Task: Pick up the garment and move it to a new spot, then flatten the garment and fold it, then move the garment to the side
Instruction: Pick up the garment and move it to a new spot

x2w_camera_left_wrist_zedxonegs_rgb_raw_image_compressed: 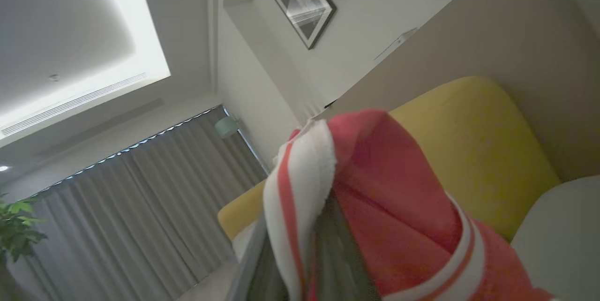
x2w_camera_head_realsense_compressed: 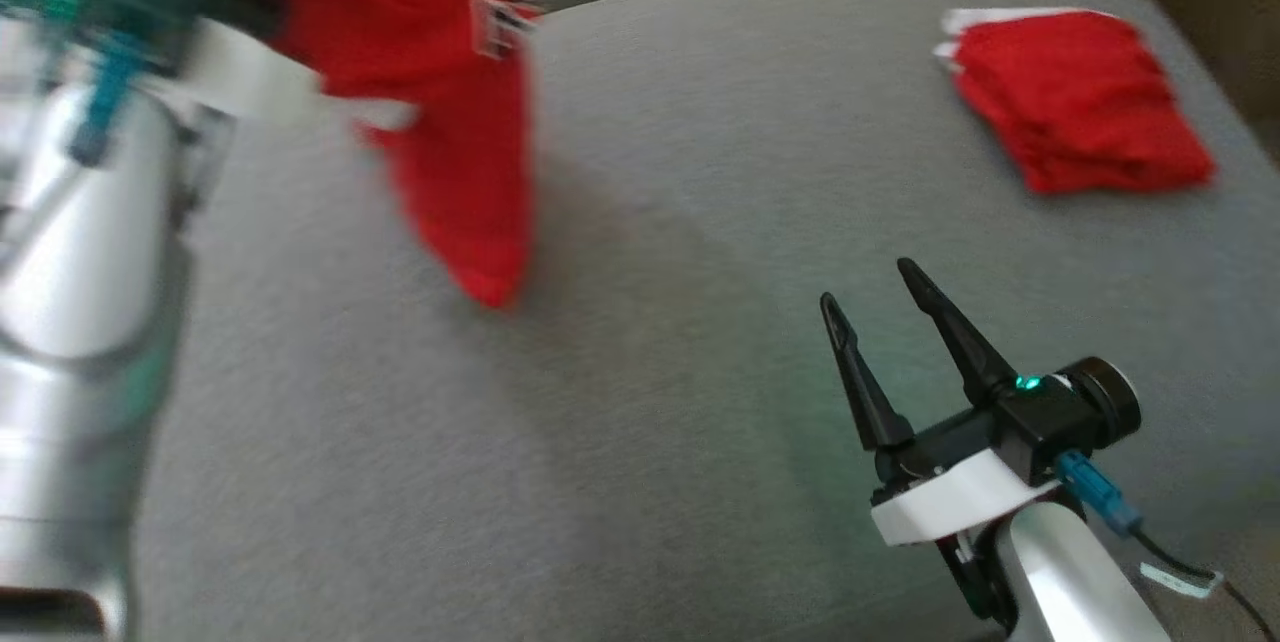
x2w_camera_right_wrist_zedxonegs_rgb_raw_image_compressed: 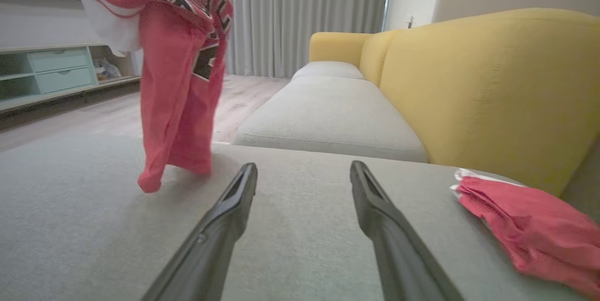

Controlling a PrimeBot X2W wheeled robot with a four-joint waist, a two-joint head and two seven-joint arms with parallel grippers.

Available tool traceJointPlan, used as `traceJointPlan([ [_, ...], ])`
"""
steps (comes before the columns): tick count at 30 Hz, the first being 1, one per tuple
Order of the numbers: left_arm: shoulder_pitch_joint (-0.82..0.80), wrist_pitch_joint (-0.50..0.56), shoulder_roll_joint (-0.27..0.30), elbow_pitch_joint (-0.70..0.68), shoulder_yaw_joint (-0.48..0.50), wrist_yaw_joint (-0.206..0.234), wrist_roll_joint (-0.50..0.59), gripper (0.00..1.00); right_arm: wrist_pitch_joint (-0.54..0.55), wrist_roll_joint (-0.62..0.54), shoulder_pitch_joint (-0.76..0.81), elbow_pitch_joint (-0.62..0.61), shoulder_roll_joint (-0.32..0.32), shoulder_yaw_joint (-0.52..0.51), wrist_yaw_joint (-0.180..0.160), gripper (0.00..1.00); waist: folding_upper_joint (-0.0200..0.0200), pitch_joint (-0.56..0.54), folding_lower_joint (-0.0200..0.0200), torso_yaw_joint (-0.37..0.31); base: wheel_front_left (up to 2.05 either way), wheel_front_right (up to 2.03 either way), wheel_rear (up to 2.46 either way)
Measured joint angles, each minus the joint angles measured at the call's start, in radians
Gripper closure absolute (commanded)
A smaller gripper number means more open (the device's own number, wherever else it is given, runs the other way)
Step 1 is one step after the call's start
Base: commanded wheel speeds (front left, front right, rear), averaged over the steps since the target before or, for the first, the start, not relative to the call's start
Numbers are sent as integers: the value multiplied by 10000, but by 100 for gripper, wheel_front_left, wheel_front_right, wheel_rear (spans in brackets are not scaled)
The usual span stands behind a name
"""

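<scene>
Our left gripper (x2w_camera_left_wrist_zedxonegs_rgb_raw_image_compressed: 323,254) clamps the garment (x2w_camera_head_realsense_compressed: 440,102), limp and light, dangling at eleven o'clock; our right gripper (x2w_camera_head_realsense_compressed: 867,282) gapes empty; we'd fling the garment down onto the seat and let go.

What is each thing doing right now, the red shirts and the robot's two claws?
red jersey: unfolded, hanging bunched from the left gripper over the grey seat cushion.
left gripper: shut on the red jersey, held high.
right gripper: open, empty, low over the grey seat cushion.
folded red garment: folded, lying on the grey seat cushion near the yellow backrest.
</scene>
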Motion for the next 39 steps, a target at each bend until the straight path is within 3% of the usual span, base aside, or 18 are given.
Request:
traceJointPlan([
  [4, 580, 61, -667, 194, -685, -65, -136, 100, 0, 113, -5, -115, 111, -40, 0, 0, 0, 125, 0, -653, 0, 0, 0],
  [10, 2101, -566, -1582, 1643, -1442, -104, -516, 100, 0, 217, -51, -261, 286, -79, 0, 0, 0, 817, 5, -923, 0, 0, 0],
  [11, 2496, -696, -1745, 1988, -1576, -94, -575, 67, 0, 268, -52, -268, 320, -98, 0, 0, 0, 948, 4, -943, 0, 0, 0],
  [12, 2892, -802, -1900, 2343, -1745, -94, -627, 21, 0, 284, -51, -272, 345, -138, 0, 0, 0, 1071, 5, -949, 0, 0, 0],
  [13, 3261, -895, -2079, 2660, -1950, -96, -667, 0, 0, 284, -50, -272, 351, -188, 0, 0, 0, 1176, 5, -932, 0, 0, 0],
  [18, 4504, -1070, -2826, 3135, -2483, 134, -1028, 0, 0, 278, 5, -268, 378, -570, 0, 0, 0, 1308, 4, -446, 0, 0, 0],
  [24, 5630, -1101, -2913, 888, -2188, 826, -1701, 0, 2, 259, 612, -240, 382, -1062, 0, 0, 0, 925, 2, 583, 0, 0, 0],
  [31, 8061, -1101, -2911, -1068, -1047, 1597, -1799, 0, 6, 259, 1478, -180, 378, -1415, 0, 0, 0, -38, 0, 1779, 0, 0, 0],
  [39, 9779, -1101, -2905, -2504, 428, 1952, -1728, 0, 13, 263, 2416, -190, 412, -1929, 0, 0, 0, -1138, -1, 2950, 0, 0, 0],
])
